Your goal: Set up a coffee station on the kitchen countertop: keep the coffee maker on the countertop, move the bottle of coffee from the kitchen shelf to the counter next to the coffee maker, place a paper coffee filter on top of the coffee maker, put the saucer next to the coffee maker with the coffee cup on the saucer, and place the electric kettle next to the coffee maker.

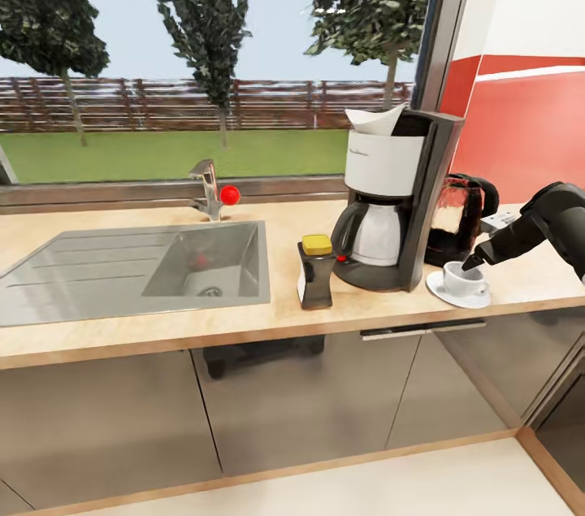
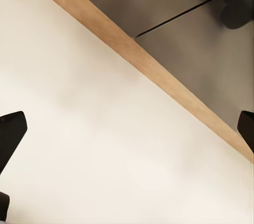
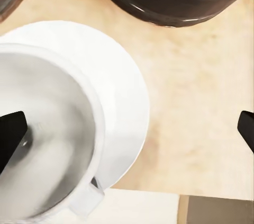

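At right of head view, right gripper (image 1: 472, 262) spread wide, one finger inside cup (image 1: 465, 278), cup on saucer (image 1: 443, 292) beside coffee maker (image 1: 390, 199); apparently just set down. Left gripper (image 2: 127, 128) wide open, empty.

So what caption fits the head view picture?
Right gripper over the coffee cup on its saucer.

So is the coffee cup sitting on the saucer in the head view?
Yes, the coffee cup stands on the saucer, right of the coffee maker.
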You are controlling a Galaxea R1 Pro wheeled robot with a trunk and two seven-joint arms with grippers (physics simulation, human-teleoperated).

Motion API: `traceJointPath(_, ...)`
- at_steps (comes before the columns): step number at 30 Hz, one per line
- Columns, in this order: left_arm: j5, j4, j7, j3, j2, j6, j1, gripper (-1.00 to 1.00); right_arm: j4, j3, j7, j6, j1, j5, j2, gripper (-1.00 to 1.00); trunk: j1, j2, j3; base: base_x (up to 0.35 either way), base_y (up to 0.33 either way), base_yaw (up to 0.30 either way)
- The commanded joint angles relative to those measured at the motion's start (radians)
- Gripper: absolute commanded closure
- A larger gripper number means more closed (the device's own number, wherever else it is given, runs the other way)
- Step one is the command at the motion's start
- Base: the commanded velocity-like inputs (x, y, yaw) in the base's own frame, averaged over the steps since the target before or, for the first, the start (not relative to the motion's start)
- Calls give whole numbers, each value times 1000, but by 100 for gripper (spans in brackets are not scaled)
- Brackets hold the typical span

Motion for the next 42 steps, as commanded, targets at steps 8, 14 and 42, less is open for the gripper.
traceJointPath(8,3,-1,-1,-3,0,-4,0,-100,-9,-46,17,5,-1,6,-28,-100,-31,56,24,0,0,0)
traceJointPath(14,3,-1,-1,-3,0,-4,0,-100,-15,-207,20,-65,-1,-4,-50,-100,-42,77,34,0,0,0)
traceJointPath(42,3,-1,-1,-2,0,-4,0,-100,-490,-446,189,-136,329,-9,-113,-100,-42,77,34,-196,0,0)
